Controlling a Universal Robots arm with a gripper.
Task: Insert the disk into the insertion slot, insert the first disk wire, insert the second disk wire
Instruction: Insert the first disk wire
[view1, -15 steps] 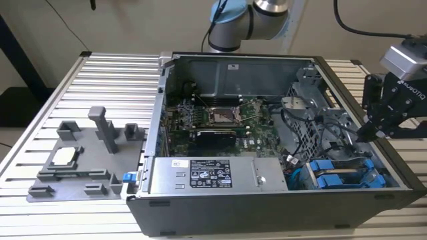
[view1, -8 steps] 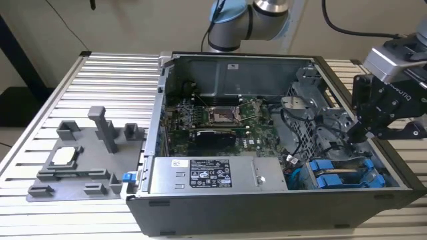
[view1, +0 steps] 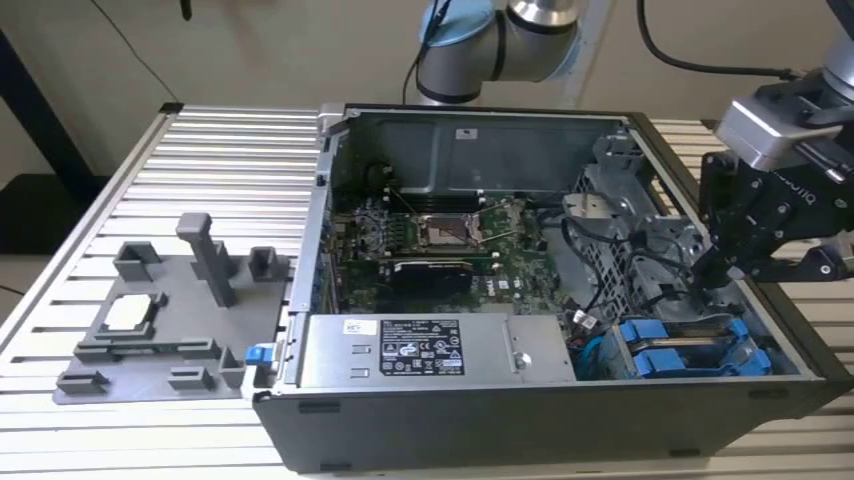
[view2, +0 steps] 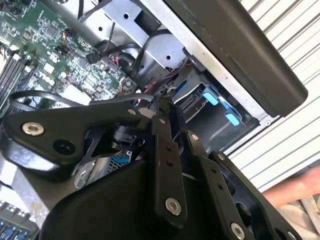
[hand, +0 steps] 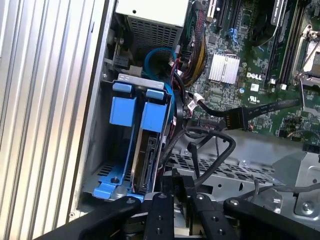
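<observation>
First wrist view: gripper (hand: 182, 181) sits low at the near end of the drive cage (hand: 95, 150). Its tips are pressed together and a thin black wire (hand: 192, 160) runs straight down into them. I read that as pinched on the wire's end, though the plug itself is hidden behind the tips. The position makes sense. The disk (hand: 148, 165) is already seated on edge in its slot. Its blue carrier (hand: 152, 117) has the latch tab at the far end and the connector edge faces the gripper, so the wire is held just beside the face it mates with. My read is that the disk step is done and the first wire is in hand. A second blue-ended carrier (hand: 122, 110) sits right beside it in the same cage. A thicker black cable (hand: 215, 137) loops slack between the cage and the motherboard (hand: 240, 75), near the gripper and a likely snag risk. Exterior view: the arm (view1: 787, 130) comes in from the exterior view's right, reaching over the wall of the computer case (view1: 534, 420) to get the gripper (view1: 714, 275) down behind the carriers. A grey fixture plate (view1: 160, 330) lies on the slatted table (view1: 227, 160), well apart and not involved. Second wrist view: a person's hand (view2: 297, 187) is outside the case wall, apart from the gripper (view2: 152, 109).
</observation>
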